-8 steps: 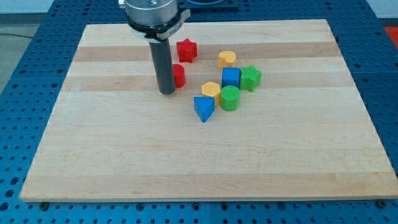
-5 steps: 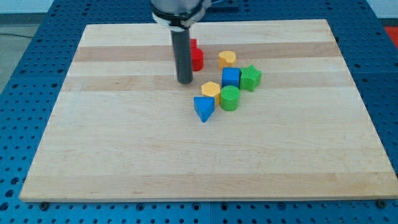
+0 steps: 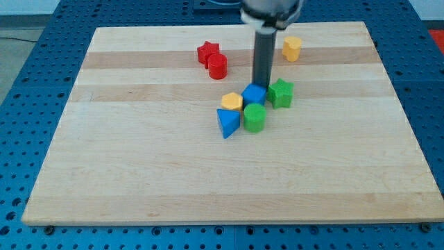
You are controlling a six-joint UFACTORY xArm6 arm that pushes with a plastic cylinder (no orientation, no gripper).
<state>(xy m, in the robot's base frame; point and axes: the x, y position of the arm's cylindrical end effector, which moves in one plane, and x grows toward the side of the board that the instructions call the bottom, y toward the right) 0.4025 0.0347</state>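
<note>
My tip [image 3: 262, 85] stands at the top edge of the blue cube [image 3: 254, 96], touching it or nearly so. A green star block [image 3: 280, 93] sits just to the cube's right. Below the cube lies a green cylinder [image 3: 254, 118], and a yellow hexagonal block [image 3: 232, 102] is to the cube's left. A blue triangular block [image 3: 227, 123] lies lower left of that. A red cylinder [image 3: 218, 67] and a red star [image 3: 207, 53] sit together toward the view's top left of the tip. A yellow cylinder-like block [image 3: 292, 48] stands alone at the upper right.
The wooden board [image 3: 139, 160] rests on a blue perforated table [image 3: 21, 104]. The arm's metal flange [image 3: 270, 10] hangs over the board's top edge.
The rod swept right from beside the red blocks to the blue cube. The red cylinder now sits under the red star. The yellow block moved to the upper right.
</note>
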